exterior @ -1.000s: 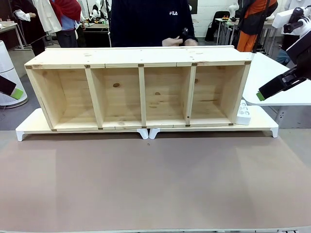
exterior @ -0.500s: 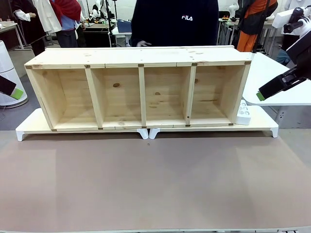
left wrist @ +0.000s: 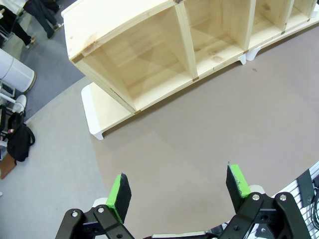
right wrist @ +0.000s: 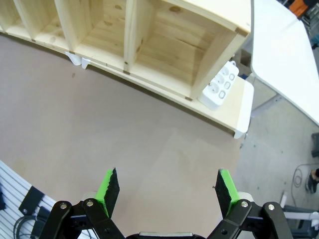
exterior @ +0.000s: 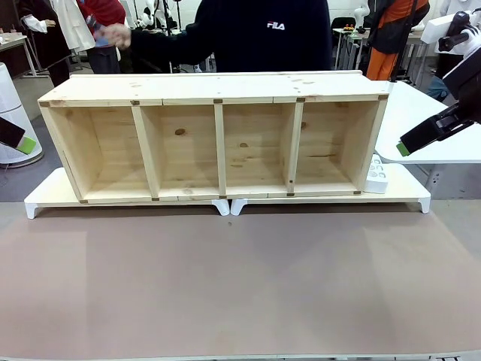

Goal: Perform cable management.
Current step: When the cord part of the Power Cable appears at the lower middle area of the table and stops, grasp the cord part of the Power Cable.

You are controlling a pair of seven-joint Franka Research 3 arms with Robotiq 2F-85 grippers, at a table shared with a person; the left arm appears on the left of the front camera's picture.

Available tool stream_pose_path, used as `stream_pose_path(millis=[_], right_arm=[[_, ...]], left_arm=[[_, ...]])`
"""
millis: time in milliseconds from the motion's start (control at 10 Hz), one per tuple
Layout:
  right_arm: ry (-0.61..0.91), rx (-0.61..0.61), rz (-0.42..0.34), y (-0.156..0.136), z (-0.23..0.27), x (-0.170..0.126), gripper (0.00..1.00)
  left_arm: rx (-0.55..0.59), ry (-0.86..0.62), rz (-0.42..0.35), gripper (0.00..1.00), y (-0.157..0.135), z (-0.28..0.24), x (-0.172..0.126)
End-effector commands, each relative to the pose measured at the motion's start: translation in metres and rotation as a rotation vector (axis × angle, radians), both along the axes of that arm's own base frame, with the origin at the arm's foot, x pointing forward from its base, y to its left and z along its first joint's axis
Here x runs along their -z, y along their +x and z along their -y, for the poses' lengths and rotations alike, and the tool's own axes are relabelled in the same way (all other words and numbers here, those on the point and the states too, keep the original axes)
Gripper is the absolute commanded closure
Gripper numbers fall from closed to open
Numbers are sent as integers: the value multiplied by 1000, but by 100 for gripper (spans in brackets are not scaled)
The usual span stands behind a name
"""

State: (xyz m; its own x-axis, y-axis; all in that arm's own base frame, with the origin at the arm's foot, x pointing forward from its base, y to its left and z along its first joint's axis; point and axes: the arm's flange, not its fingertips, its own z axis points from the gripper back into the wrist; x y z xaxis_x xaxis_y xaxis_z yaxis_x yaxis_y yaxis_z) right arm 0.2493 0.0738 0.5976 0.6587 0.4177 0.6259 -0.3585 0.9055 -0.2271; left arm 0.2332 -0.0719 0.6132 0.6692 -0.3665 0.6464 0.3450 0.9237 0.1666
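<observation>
the left gripper (left wrist: 178, 186) is hanging high over the left end of the brown table (exterior: 240, 286), its green pads (left wrist: 119, 191) spread wide with nothing between them. behind the wooden shelf (exterior: 214, 139) the person is stretching a hand (exterior: 116, 34) out toward the picture's left. the hand is blurring, so i cannot tell whether it is holding anything. the shelf is standing across two white risers (exterior: 49, 197), its four compartments facing the robot and all bare. at its right end the white power strip (exterior: 376, 174) is standing on the riser, touching the shelf's outer wall. where the cable is running from the strip i cannot tell. the right gripper (right wrist: 167, 190) is hovering off the right side, near the strip but well apart from it, fingers released and empty.

judging from this, the job is sitting at its very start: nothing is being gripped and both arms are parked wide. the next move is likely calling for the cord to be found, perhaps behind the shelf or in the person's keeping. an open gripper would then need to be brought down squarely over it, since so thin and limp a line is likely to slip out of a loose pinch.
</observation>
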Motion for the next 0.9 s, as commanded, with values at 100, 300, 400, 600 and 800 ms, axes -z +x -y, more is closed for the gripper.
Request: stream_pose_path(millis=[100, 300, 400, 600, 800], right_arm=[[0, 2, -1, 1, 0, 0, 0], [0, 2, -1, 1, 0, 0, 0], [0, 2, -1, 1, 0, 0, 0], [0, 2, -1, 1, 0, 0, 0], [0, 2, -1, 1, 0, 0, 0]], left_arm=[[-2, -4, 0, 0, 0, 0, 0], [-2, -4, 0, 0, 0, 0, 0], [-2, -4, 0, 0, 0, 0, 0], [-2, -4, 0, 0, 0, 0, 0], [-2, -4, 0, 0, 0, 0, 0]])
